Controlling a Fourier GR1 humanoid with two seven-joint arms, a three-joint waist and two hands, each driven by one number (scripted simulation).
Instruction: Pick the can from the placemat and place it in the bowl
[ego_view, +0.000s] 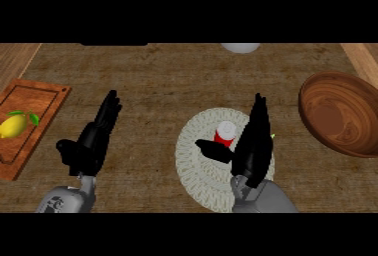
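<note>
A red can (226, 133) with a pale top stands upright on the round woven placemat (201, 170) near the counter's middle. My right hand (251, 145) is over the placemat, fingers straight and pointing away, thumb stretched toward the can's near side; the can sits in the gap between thumb and fingers. The hand is open. The wooden bowl (341, 114) lies at the right edge, nothing visible inside it. My left hand (92, 140) hovers open at the left, well away from the can.
A wooden cutting board (33, 105) with a yellow lemon (15, 125) on it lies at the left edge. A pale round object (240, 47) shows at the far edge. Something small and green (272, 135) peeks out beside my right hand.
</note>
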